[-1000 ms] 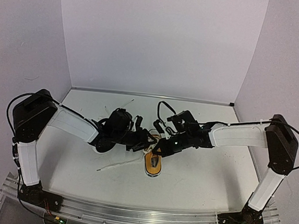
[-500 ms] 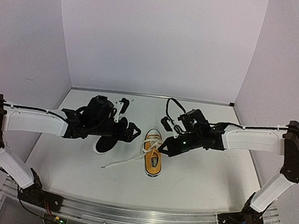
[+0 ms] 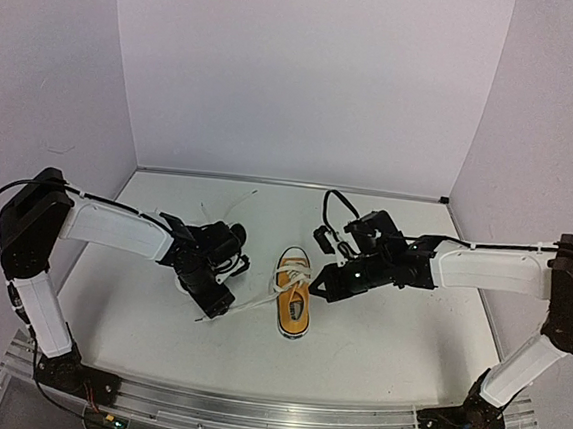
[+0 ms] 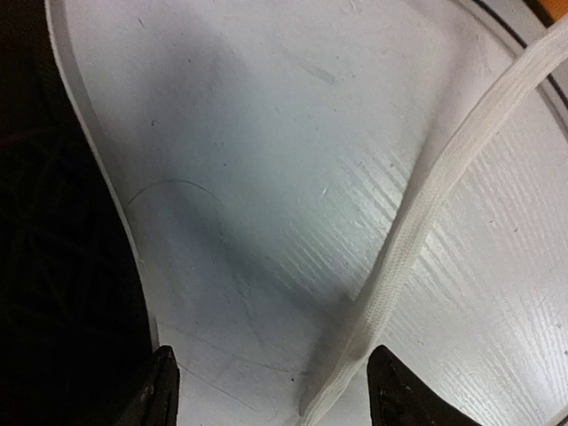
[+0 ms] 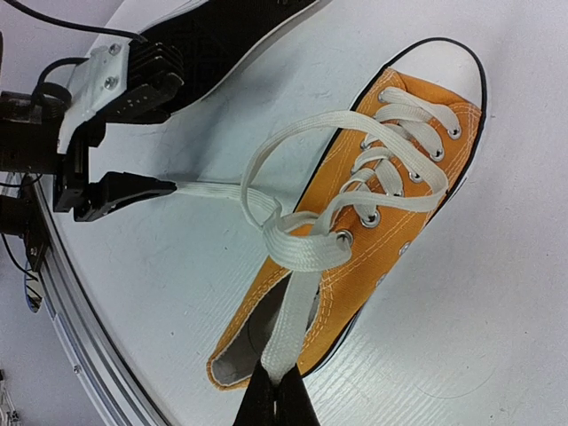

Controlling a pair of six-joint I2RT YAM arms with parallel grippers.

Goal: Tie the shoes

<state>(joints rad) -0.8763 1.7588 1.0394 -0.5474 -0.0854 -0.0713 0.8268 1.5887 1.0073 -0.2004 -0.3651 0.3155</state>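
Item: orange canvas low-top sneaker, white toe cap and white rubber edging, standing upright on its sole at the middle of the white desk, toe pointing away from the arm bases, between the two arms. White laces are threaded through the metal eyelets and crossed in a loose first knot over the tongue, with an open loop above it. Lace tail: runs from the knot back over the heel opening into the right pincer, which is clenched on it. Second lace tail: flat woven, runs sideways from the knot and lies on the desk between the fingertips of the left pincer; the jaws stand apart, released, the strand close to one fingertip but not pinched. Companion item: black-soled sneaker, white-edged, lying with its sole showing, just beside the left pincer on the side away from the orange shoe and mostly covered by the left arm in the overhead view. Surroundings: pale lilac backdrop walls on three sides; aluminium rail along the near edge, carrying both arm bases.
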